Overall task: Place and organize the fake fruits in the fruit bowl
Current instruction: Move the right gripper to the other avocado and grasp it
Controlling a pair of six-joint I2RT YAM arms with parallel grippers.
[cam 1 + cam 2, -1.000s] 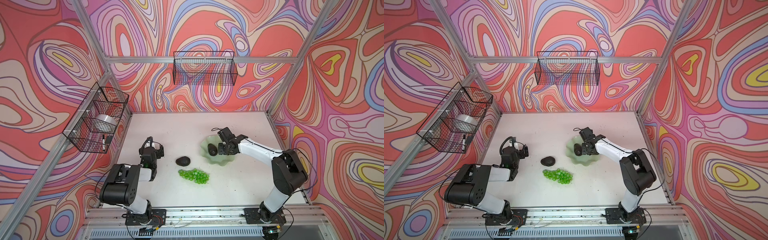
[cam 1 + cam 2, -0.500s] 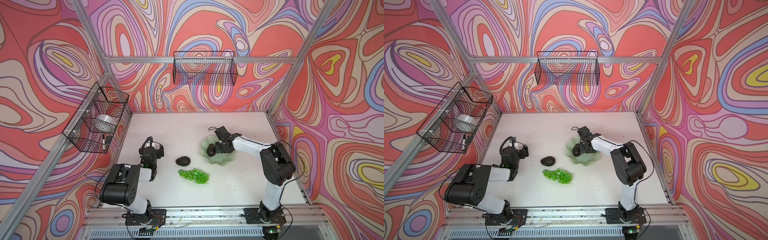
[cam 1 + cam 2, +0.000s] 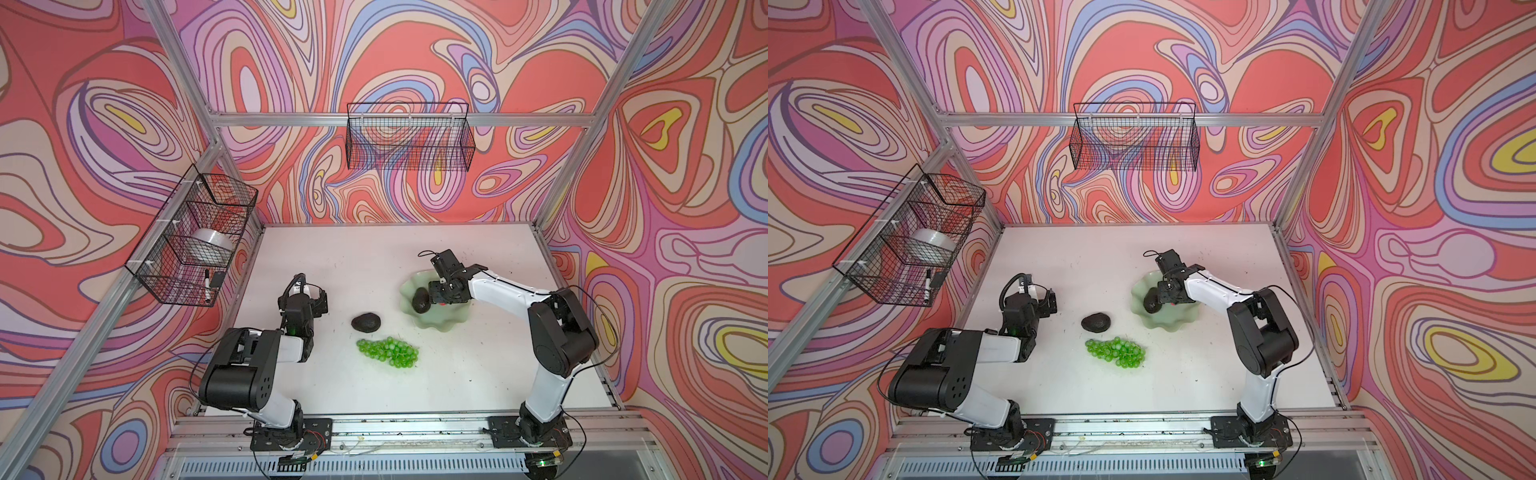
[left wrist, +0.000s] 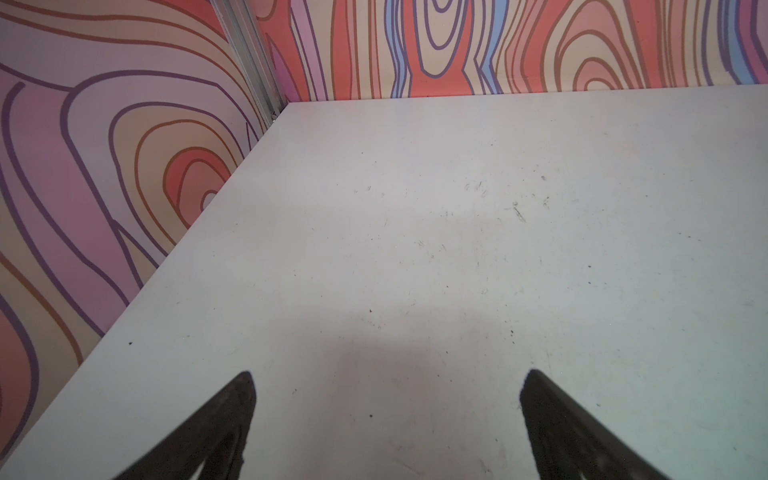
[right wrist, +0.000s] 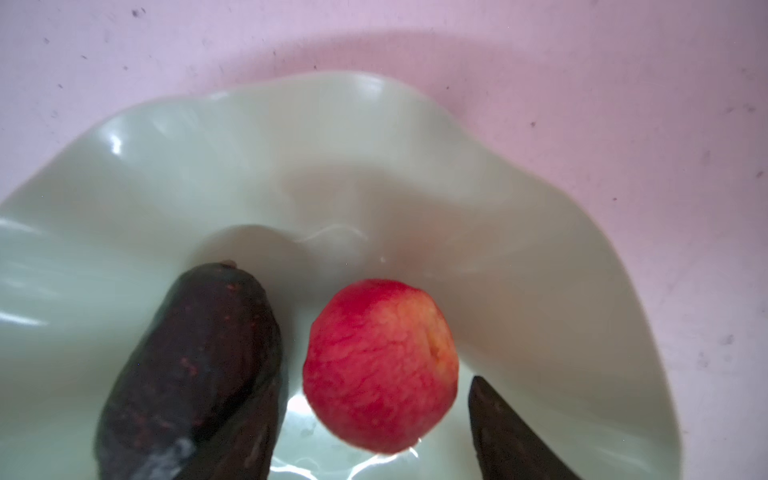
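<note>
The pale green fruit bowl (image 3: 440, 326) (image 3: 1167, 325) (image 5: 291, 145) stands right of centre in both top views. In it lie a dark avocado (image 3: 420, 300) (image 3: 1151, 303) (image 5: 195, 357) and a red apple (image 5: 380, 365) side by side. My right gripper (image 3: 436, 293) (image 5: 374, 386) hangs open over the bowl; the apple rests between its fingers, with a gap showing on one side. A second avocado (image 3: 366, 322) (image 3: 1096, 322) and the green grapes (image 3: 387, 352) (image 3: 1116, 352) lie on the table left of the bowl. My left gripper (image 3: 305, 297) (image 4: 386, 374) is open over bare table.
A black wire basket (image 3: 409, 137) hangs on the back wall. Another (image 3: 195, 237) on the left wall holds a tape roll and a marker. Patterned walls close the white table (image 3: 374, 257) on three sides; the arm bases sit along the front rail.
The right gripper's jaws have spread apart from the apple, which now lies in the bowl. The right arm's elbow has shifted. The left arm has not moved.
</note>
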